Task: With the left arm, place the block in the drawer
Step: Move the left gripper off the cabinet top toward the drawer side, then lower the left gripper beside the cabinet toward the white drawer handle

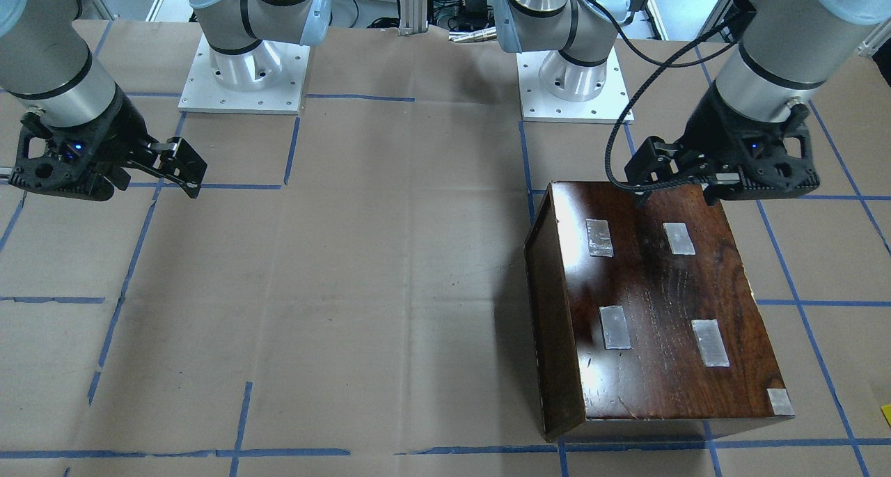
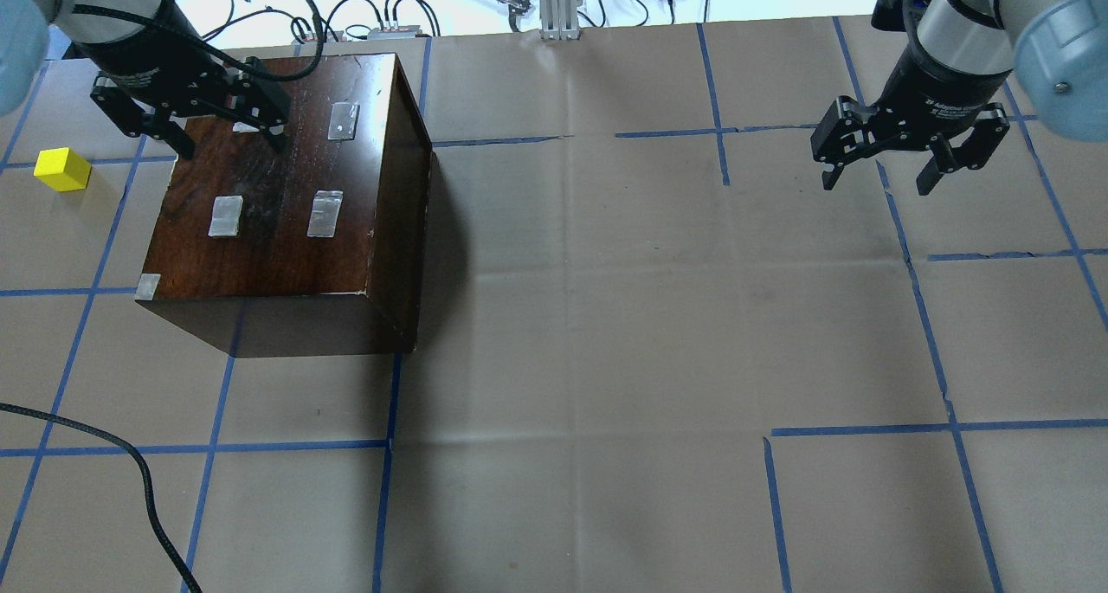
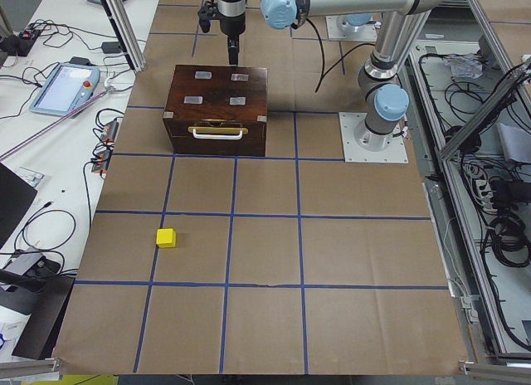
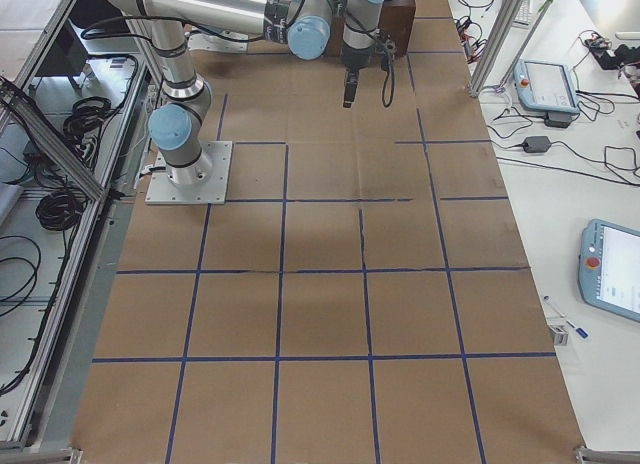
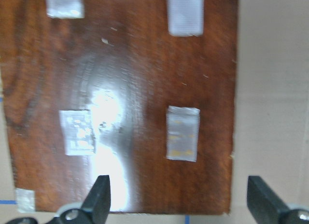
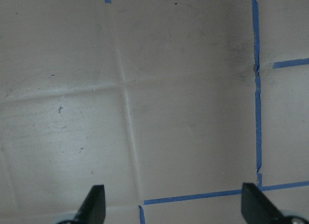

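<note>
The yellow block (image 2: pixel 62 169) lies on the table to the left of the dark cabinet (image 2: pixel 286 203); it also shows in the exterior left view (image 3: pixel 166 237). The drawer is pushed in, so only the cabinet's front face with a pale handle (image 3: pixel 217 133) shows and the pale tray is hidden. My left gripper (image 2: pixel 232 143) hovers open and empty over the far part of the cabinet's top, and the left wrist view (image 5: pixel 179 204) looks down on that top. My right gripper (image 2: pixel 879 176) is open and empty above bare table at the far right.
Brown paper with blue tape lines (image 2: pixel 718 134) covers the table. Clear tape patches (image 2: pixel 325 214) sit on the cabinet's top. A loose black cable (image 2: pixel 138 480) crosses the near left corner. The arm bases (image 1: pixel 243 73) stand at the robot's side of the table.
</note>
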Tool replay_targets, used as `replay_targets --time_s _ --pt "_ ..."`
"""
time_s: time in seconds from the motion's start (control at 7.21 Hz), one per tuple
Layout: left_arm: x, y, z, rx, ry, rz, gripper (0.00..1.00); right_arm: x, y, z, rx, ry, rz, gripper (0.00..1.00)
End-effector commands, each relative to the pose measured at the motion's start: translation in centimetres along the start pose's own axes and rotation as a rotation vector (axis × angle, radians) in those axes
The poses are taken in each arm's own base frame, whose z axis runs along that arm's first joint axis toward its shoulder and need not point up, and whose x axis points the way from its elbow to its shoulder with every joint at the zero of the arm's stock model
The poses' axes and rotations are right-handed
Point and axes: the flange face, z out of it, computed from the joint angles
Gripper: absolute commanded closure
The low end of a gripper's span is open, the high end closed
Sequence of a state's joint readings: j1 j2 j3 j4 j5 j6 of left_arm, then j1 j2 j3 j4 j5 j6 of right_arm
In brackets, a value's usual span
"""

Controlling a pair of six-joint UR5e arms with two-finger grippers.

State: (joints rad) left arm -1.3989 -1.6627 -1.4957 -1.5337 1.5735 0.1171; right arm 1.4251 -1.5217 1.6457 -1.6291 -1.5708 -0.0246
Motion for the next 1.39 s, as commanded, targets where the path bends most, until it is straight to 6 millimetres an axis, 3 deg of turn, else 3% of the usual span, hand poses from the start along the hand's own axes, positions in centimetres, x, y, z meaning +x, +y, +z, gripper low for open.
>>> replay_targets --time_s 0.0,0.42,1.25 --pt "-5.3 -1.2 0.9 -0.013 0.002 -0.026 0.01 0.0 0.0 -0.1 0.001 0.0 0.0 0.0" --pt "-12.2 -1.5 1.7 -0.02 0.005 -0.035 0.01 0.0 0.0 -0.1 0.001 0.0 0.0 0.0" --pt "-19.6 -0.4 3.4 -0.003 0.056 -0.032 0.01 0.0 0.0 -0.1 0.001 0.0 0.0 0.0"
